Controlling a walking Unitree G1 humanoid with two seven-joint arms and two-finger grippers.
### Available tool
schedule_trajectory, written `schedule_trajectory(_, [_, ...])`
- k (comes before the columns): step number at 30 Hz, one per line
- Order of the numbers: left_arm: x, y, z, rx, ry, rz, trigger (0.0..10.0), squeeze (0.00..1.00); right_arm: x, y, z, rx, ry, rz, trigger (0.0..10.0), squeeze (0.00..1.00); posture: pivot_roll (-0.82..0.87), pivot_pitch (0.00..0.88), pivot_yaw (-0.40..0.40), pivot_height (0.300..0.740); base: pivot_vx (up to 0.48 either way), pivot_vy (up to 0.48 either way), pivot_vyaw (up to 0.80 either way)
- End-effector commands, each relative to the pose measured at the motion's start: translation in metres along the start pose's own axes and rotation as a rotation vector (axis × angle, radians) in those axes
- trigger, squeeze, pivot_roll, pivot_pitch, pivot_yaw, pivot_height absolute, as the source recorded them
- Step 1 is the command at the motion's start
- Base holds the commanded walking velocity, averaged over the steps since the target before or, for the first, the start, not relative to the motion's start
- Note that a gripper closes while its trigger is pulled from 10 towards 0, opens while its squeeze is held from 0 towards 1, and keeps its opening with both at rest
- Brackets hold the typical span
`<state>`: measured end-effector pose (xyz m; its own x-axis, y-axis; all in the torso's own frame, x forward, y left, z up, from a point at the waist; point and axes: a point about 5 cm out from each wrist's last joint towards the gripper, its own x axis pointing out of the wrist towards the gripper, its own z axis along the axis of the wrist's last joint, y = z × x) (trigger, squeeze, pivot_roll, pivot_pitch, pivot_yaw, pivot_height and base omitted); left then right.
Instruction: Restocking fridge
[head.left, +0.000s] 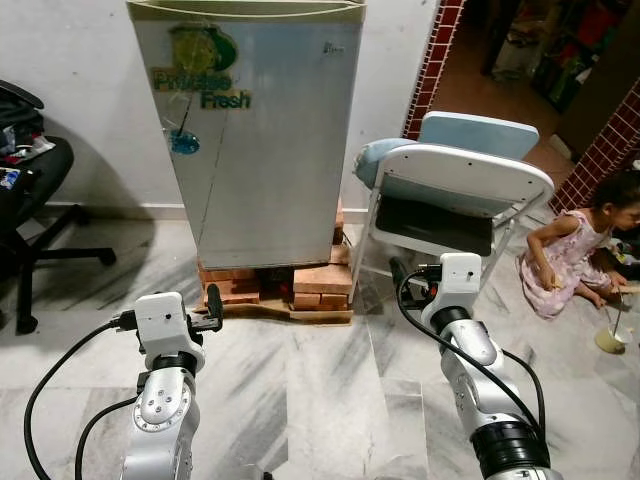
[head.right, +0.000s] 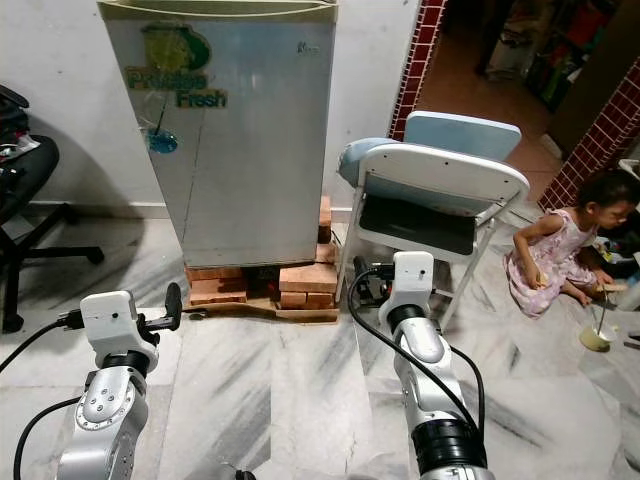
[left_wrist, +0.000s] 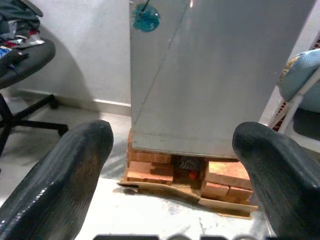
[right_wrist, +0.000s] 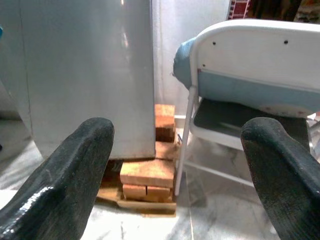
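1. While the fridge (head.left: 255, 140) stands shut on bricks (head.left: 300, 285) at our twelve o'clock, we are only approaching.
2. Our left pincer (left_wrist: 165, 165) and right pincer (right_wrist: 175, 165) hang spread, empty.
3. Folding chair (head.left: 450, 190) at two o'clock; next, we judge, reach the door.

Ahead of me the fridge (head.left: 262, 130) stands shut on bricks (head.left: 322, 280). Bare marble floor (head.left: 300, 390) lies open between it and me. A folding chair (head.left: 455, 195) crowds its right side; an office chair (head.left: 25, 190) sits far left, well apart.
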<state>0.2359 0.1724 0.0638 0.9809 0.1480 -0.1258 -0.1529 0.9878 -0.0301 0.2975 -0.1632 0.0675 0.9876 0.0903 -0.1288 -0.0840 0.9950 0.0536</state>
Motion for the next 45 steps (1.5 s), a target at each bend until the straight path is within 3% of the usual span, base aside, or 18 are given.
schedule_trajectory(1, [0.005, 0.008, 0.001, 0.03, 0.01, -0.003, 10.0, 0.0, 0.004, 0.005, 0.006, 0.017, -0.027, -0.002, 10.0, 0.0, -0.04, 0.01, -0.005, 0.74, 0.0, 0.48, -0.61])
schedule_trajectory(10, [0.005, 0.013, 0.006, 0.037, -0.002, -0.001, 10.0, 0.0, 0.008, 0.01, 0.013, -0.014, -0.05, 0.043, 10.0, 0.0, -0.04, 0.028, 0.003, 0.74, 0.0, 0.48, -0.78])
schedule_trajectory(17, [0.004, -0.005, 0.003, 0.006, 0.018, -0.068, 10.0, 0.0, 0.01, 0.007, 0.016, -0.005, -0.057, 0.016, 10.0, 0.0, -0.05, 0.029, 0.016, 0.74, 0.0, 0.48, -0.8])
schedule_trajectory(31, [0.002, 0.002, 0.002, 0.033, 0.03, -0.067, 10.0, 0.0, 0.002, 0.003, 0.004, 0.003, -0.039, -0.026, 10.0, 0.0, -0.05, 0.012, 0.051, 0.74, 0.0, 0.48, -0.76])
schedule_trajectory(37, [-0.006, 0.008, -0.003, 0.064, 0.05, -0.061, 10.0, 0.0, -0.003, -0.009, 0.002, -0.003, -0.039, -0.068, 10.0, 0.0, -0.05, 0.009, 0.055, 0.74, 0.0, 0.48, -0.51])
schedule_trajectory(45, [-0.026, 0.035, -0.014, 0.115, 0.08, -0.002, 10.0, 0.0, -0.03, -0.037, -0.016, -0.07, 0.021, -0.113, 10.0, 0.0, -0.04, 0.011, 0.044, 0.74, 0.0, 0.235, 0.0])
